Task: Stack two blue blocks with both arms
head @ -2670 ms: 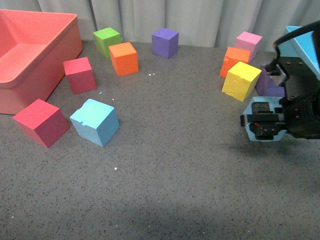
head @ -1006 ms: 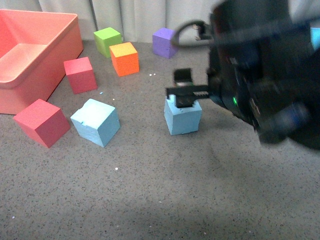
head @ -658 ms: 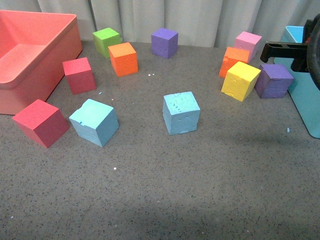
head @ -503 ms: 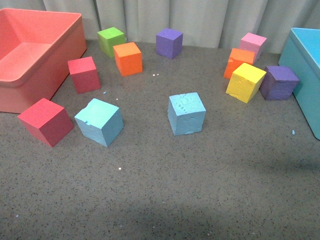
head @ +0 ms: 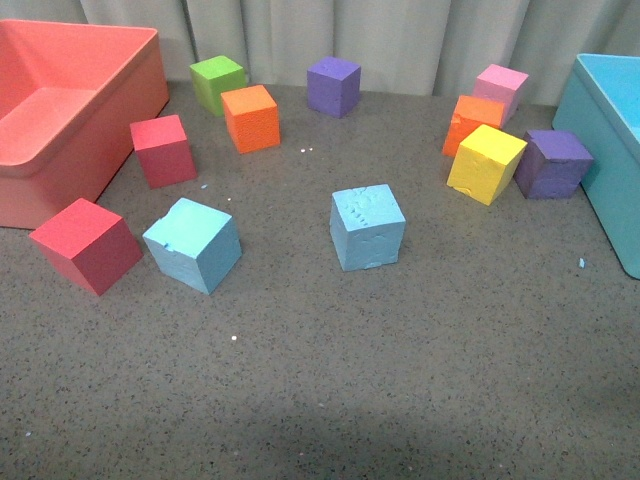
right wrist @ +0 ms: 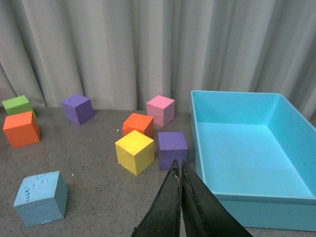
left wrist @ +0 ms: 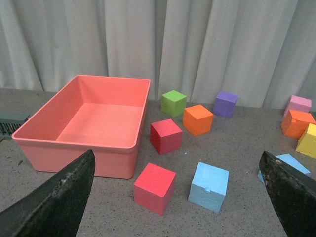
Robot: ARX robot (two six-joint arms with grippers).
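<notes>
Both foam cubes are down on the speckled grey tabletop [head: 420,370] and not yet stacked. The dented blue block [head: 367,227] sits alone near the middle, its top face pitted and scuffed and its edges soft. The second blue block [head: 192,244] lies off to the left, apart from the first and turned corner-forward, with a small nick on its top edge. A red cube [head: 84,245] sits just beside it. Neither arm shows in the front view. From the left wrist, the left gripper [left wrist: 176,154] is spread wide. Its matte, gritty black fingers [left wrist: 64,197] sit at opposite edges of the picture, and the second blue block [left wrist: 209,186] lies on the table ahead between them. From the right wrist, the right gripper [right wrist: 178,165] has its tapered black fingers [right wrist: 170,202] pressed flat together into a wedge, gripping no cube. The dented blue block [right wrist: 40,197] is off to one side of it. The back row holds smaller, crisp-edged cubes: green [head: 217,82], orange [head: 250,117] and purple [head: 333,85]. On the right, a yellow cube [head: 486,162] sits near the smooth plastic light-blue bin [head: 610,140]. The rounded coral bin [head: 60,190] is on the left, and pleated pale curtains [right wrist: 123,49] hang behind.
</notes>
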